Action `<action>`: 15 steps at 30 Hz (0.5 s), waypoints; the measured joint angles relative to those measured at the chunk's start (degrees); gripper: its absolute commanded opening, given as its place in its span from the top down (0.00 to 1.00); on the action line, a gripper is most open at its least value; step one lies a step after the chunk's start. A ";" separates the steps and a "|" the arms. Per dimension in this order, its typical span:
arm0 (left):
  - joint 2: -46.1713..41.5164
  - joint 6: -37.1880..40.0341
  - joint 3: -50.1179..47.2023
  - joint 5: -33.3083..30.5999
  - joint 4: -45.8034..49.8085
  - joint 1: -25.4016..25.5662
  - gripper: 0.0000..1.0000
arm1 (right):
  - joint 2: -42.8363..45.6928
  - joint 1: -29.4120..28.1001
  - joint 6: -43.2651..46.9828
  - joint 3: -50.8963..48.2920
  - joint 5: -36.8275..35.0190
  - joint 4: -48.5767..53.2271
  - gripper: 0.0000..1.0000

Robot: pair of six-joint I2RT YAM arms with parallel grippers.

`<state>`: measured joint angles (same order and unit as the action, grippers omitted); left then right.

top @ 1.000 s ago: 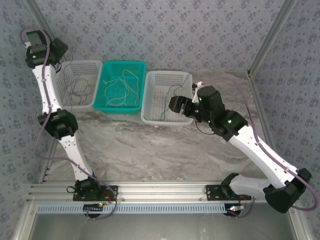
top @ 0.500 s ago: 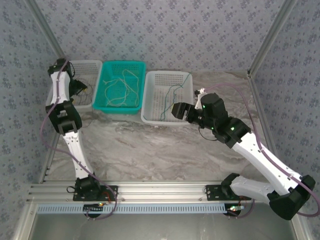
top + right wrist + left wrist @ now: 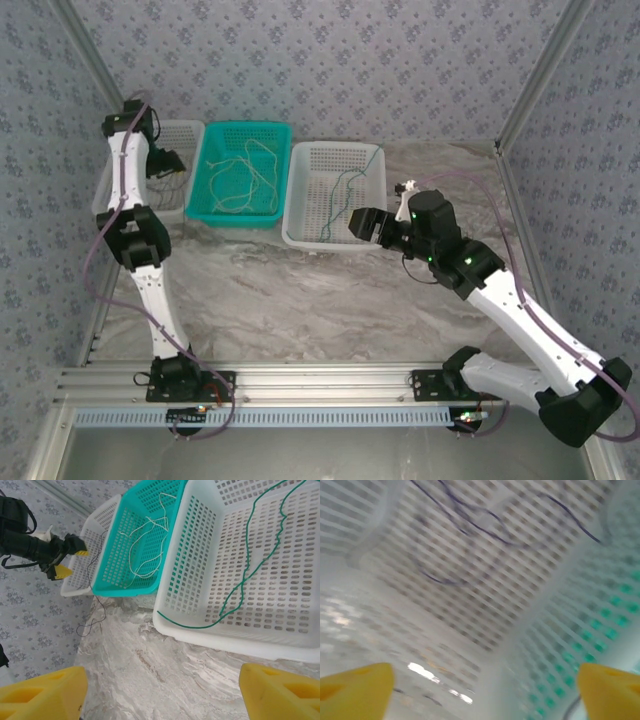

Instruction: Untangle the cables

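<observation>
Since each cable lies apart from the others, we judge the untangling nearly complete. The dark cable point(image 3: 470, 525) lies on the floor of the left white basket point(image 3: 190, 130). The cream cable point(image 3: 135, 555) lies looped in the teal basket point(image 3: 250, 127). The green cable point(image 3: 243, 582) runs along the right white basket point(image 3: 235, 642).

The left gripper point(image 3: 482, 687) is coming down over the left white basket, fingers spread wide with nothing between them. The right gripper point(image 3: 162, 695) hovers over the worktop point(image 3: 320, 300), just beside the near rim of the right basket. It too is spread and carries nothing.

One defect noted: in the right wrist view, a dark strand point(image 3: 95, 612) appears to trail over the left basket's near edge onto the worktop. We cannot tell from the top view how much lies outside.

Our recommendation for the step in hand:
- Lower the left gripper into the basket and close it on the dark cable.
- Check the trailing strand, then pinch it near the rim and lower it inside.
- Hold the right gripper clear of the green cable's end, which sits near the wall.
</observation>
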<state>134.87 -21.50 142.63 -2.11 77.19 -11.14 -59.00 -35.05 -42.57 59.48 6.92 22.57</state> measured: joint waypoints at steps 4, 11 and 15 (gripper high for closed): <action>-4.87 -1.11 -7.45 18.69 -3.37 -3.39 0.01 | -1.29 0.33 -0.02 0.00 0.90 -1.01 0.18; -9.81 0.94 -4.96 18.16 -2.10 -5.60 0.31 | -6.25 -1.64 1.81 0.00 2.36 -7.30 0.19; -17.53 3.54 -15.08 22.43 -3.41 -3.76 0.30 | -14.08 -6.60 9.31 1.49 4.07 -18.82 0.17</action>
<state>117.34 -17.96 127.55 20.32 73.78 -14.90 -73.08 -41.65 -33.26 60.97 10.98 3.75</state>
